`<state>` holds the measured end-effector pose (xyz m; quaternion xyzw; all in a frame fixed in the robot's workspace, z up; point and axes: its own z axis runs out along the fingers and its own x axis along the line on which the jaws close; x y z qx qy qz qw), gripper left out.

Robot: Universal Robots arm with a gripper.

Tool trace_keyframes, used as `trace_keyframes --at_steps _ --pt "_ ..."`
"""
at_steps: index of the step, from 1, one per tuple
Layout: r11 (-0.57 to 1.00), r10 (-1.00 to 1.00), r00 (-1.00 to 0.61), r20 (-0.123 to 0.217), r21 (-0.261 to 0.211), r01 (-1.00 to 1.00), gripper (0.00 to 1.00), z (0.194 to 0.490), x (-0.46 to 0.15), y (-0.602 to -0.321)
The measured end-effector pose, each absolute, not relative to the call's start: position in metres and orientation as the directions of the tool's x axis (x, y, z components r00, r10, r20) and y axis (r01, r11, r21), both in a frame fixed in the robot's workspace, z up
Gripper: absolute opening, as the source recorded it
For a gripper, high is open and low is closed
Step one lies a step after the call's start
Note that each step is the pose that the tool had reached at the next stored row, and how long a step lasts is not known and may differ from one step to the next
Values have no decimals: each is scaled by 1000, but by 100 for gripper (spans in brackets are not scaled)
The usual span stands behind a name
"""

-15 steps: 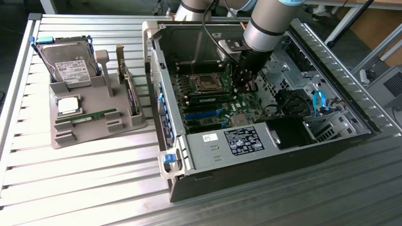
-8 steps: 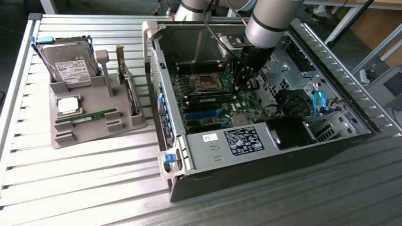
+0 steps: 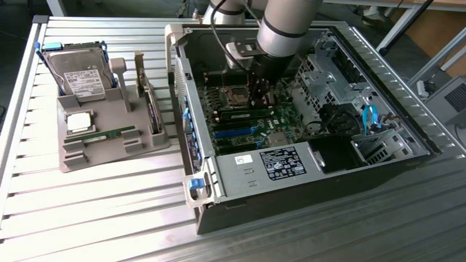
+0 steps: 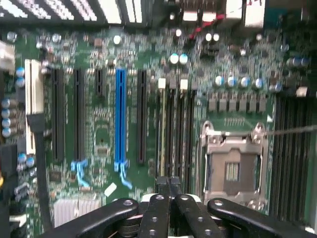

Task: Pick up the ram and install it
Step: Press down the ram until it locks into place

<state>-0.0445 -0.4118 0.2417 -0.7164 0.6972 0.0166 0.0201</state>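
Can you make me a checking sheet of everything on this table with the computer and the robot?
Surface: ribbed metal table.
Job's things: one green ram lies in the grey holder; another ram stick sits in a motherboard slot.
Clutter: hard drive and silver processor chip on the holder.
Grippers: pincer shut, holding nothing, inside the open case over the ram slots.
Cables: blue cable in the case.
Surroundings: grey box at the exterior view's right.
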Motion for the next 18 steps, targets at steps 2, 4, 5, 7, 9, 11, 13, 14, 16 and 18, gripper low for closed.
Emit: trace_keyframes --at_steps 2,4,5,7,9,11,13,14,16,18 --pt "-27 -998 27 -61 -9 -1000 9 242 -62 -412" --pt "-27 -997 27 -66 -10 -1000 9 241 -77 -415" --pt "-27 -997 28 -66 -11 -1000 9 241 -81 -417" --pt "-27 -997 28 -69 -12 -1000 9 241 -94 -418" --pt "-27 -997 27 -76 -12 -1000 9 238 -96 -419" --pt "-27 -997 28 -77 -12 -1000 9 236 -96 -420" --pt "-27 -996 28 -84 -12 -1000 9 235 -96 -420" --pt "-27 -996 28 -90 -12 -1000 9 233 -96 -420" --pt "-26 -994 28 -105 -13 -1000 9 230 -96 -421" --pt "-27 -993 28 -118 -13 -1000 9 230 -96 -421"
